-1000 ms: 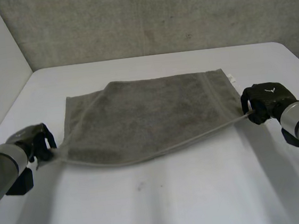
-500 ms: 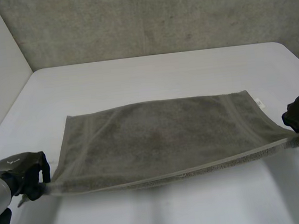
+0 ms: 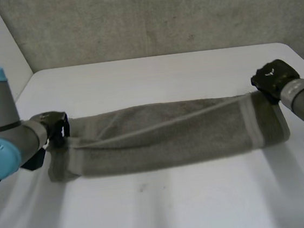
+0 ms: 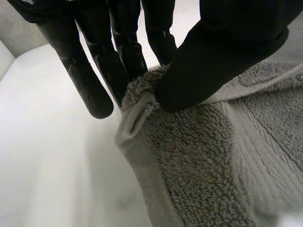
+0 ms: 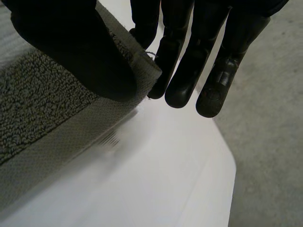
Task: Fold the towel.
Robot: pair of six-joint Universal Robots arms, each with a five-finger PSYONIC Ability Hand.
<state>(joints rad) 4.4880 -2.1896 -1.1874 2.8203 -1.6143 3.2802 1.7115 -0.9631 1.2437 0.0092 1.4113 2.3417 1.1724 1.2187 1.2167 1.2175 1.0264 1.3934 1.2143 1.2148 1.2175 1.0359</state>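
**Towel doubled lengthwise, both end corners pinched**

The towel (image 3: 165, 137) lies across the middle of the white surface (image 3: 167, 210) as a long, narrow band, one layer over the other. Its rounded fold faces the robot. The edge of the upper layer runs slightly aslant from one hand to the other.

The left hand (image 3: 53, 132) is at the towel's left end. In the left wrist view its thumb (image 4: 222, 52) presses a bunched corner of the towel (image 4: 203, 156) against nearly straight fingers (image 4: 90, 80), so the hand is closed on the cloth in a pinch.

The right hand (image 3: 271, 79) is at the far corner of the right end. In the right wrist view its thumb (image 5: 71, 47) clamps the towel's woven border (image 5: 57, 137) against the fingers (image 5: 182, 71). The fingertips reach past the cloth over the bare surface (image 5: 156, 179).

Holding the two opposite corners probably keeps the upper layer taut along its length, so that it settles flat rather than wrinkled. The first fold appears all but complete. What likely remains is to lay the upper edge square on the lower one, since the slant suggests the left end is less well aligned. After that the hands would release, and a second fold across the length would follow.
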